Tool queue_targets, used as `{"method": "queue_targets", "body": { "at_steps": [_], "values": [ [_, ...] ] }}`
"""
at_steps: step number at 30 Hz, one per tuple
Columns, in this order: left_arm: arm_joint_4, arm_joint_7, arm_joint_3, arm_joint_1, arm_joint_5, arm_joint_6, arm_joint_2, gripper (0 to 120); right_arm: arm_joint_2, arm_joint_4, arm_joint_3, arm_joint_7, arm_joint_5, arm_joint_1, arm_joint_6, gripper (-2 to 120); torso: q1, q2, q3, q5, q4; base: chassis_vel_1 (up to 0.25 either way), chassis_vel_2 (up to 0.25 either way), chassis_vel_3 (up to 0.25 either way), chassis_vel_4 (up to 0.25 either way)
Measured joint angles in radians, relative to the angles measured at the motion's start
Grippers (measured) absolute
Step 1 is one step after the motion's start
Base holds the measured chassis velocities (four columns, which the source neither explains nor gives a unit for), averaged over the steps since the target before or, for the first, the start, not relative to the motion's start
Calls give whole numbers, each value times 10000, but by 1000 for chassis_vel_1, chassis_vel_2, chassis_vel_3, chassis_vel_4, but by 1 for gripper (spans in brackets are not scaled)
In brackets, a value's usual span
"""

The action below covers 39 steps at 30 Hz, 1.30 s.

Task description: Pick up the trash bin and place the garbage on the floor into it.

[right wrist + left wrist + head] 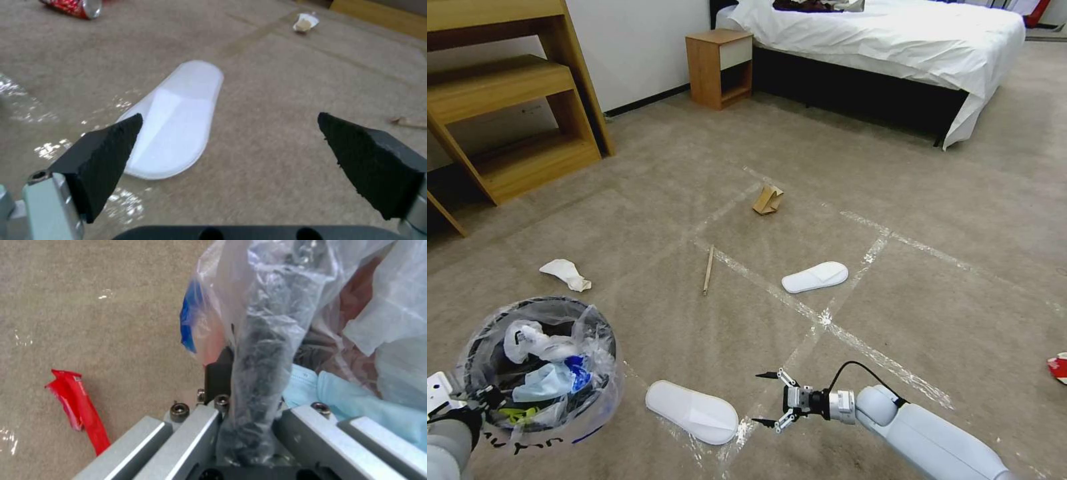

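Right claw (772, 399), pads spread apart at lower centre, faces the flat white slipper (692, 411) just beside it on the beige taped carpet (934, 313), likely lining up a grasp. Left claw (249, 413), lower left, clamped on the bag-lined dark bin's rim (527, 373), holds it ready; the bag's lettering is unreadable

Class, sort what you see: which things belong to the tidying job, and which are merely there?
Job: trash bin, near slipper, far slipper, crumpled paper, wooden stick, folded cardboard, red wrapper.
Bystanders: bed, nightstand, wooden shelf.
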Motion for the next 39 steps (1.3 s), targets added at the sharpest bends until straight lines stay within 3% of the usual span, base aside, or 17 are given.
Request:
{"method": "queue_targets", "body": {
  "at_steps": [14, 28, 39],
  "values": [
    [143, 1, 29, -136, -26, 1, 78, 0, 511, -208, -771, 254, 1499, 960, -683, 100, 0, 0, 0, -2, 0, 0, 0, 0, 0],
    [239, -1, 56, -226, -14, 1, 122, 0, 1443, -711, -1760, 752, 2132, 1545, -1155, 100, 0, 0, 0, -2, 0, 0, 0, 0, 0],
    [249, -3, 121, -217, 73, 2, 36, 0, 1297, -484, -2148, 713, 2204, 1484, -1289, 100, 0, 0, 1, -1, 0, 0, 0, 0, 0]
  ]
}}
